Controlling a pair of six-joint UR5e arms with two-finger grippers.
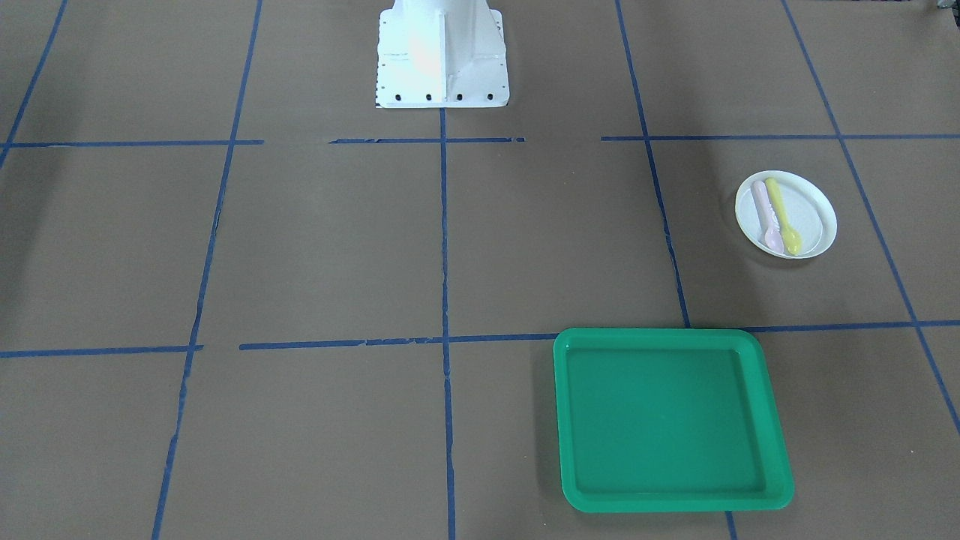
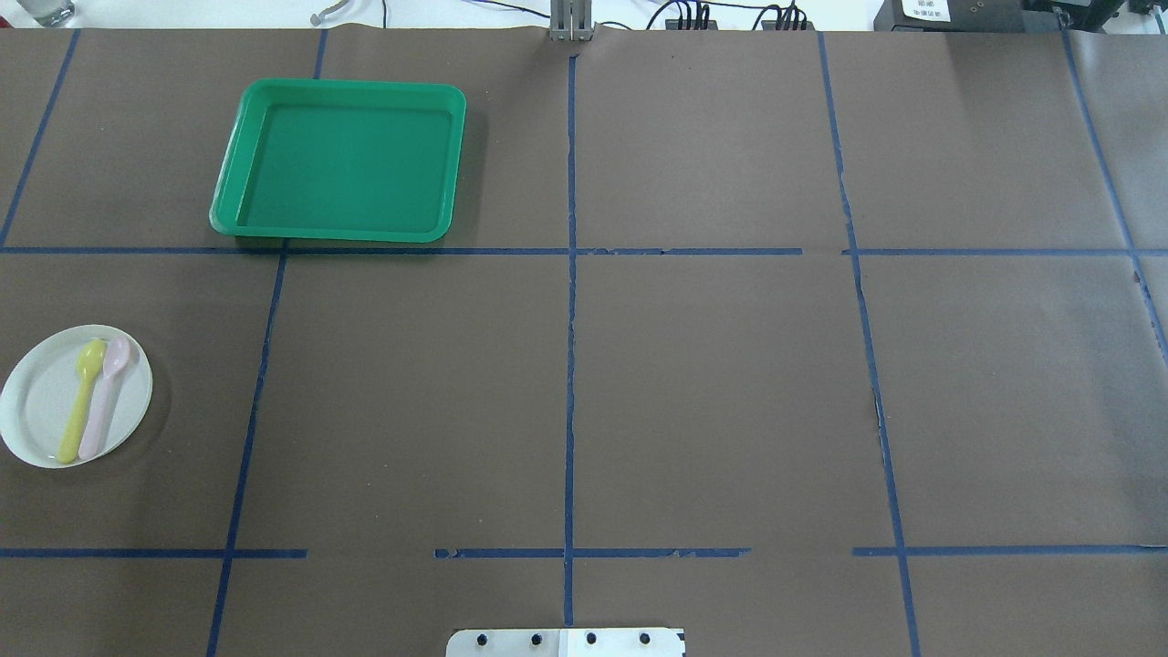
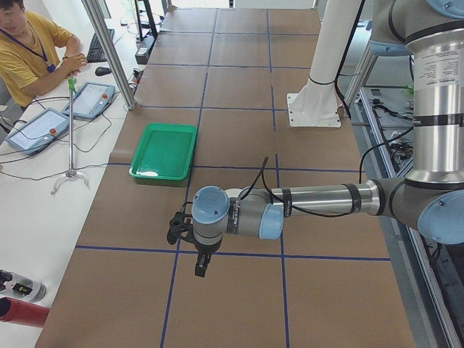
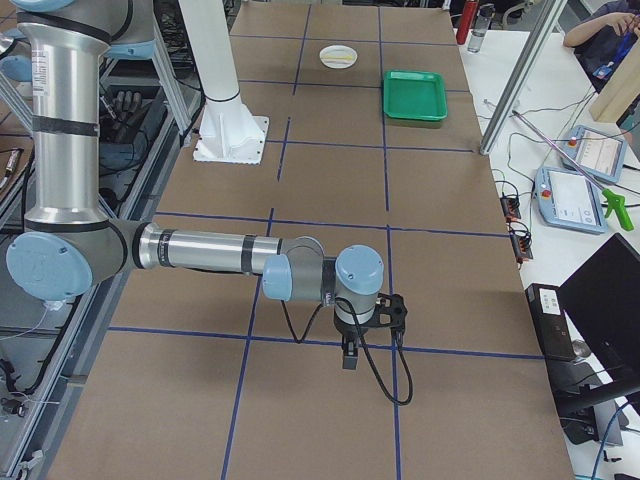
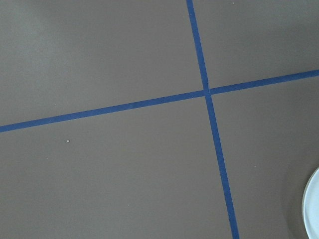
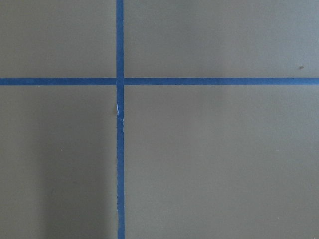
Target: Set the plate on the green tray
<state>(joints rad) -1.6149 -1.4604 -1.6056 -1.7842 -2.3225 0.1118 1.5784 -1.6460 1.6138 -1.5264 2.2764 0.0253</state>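
Nearest the robot, at its left, the plate (image 2: 38, 415) rests on the counter (image 2: 712, 392), holding a yellow spoon (image 2: 80, 401) and a pink spoon (image 2: 103, 397) side by side. Open brown paper crossed by blue tape lines (image 2: 569, 365) separates it from the green tray (image 2: 347, 164) farther out, its floor bare. The left gripper (image 3: 201, 267) and right gripper (image 4: 348, 358) hover over the counter; I cannot tell whether their fingers are apart or together.
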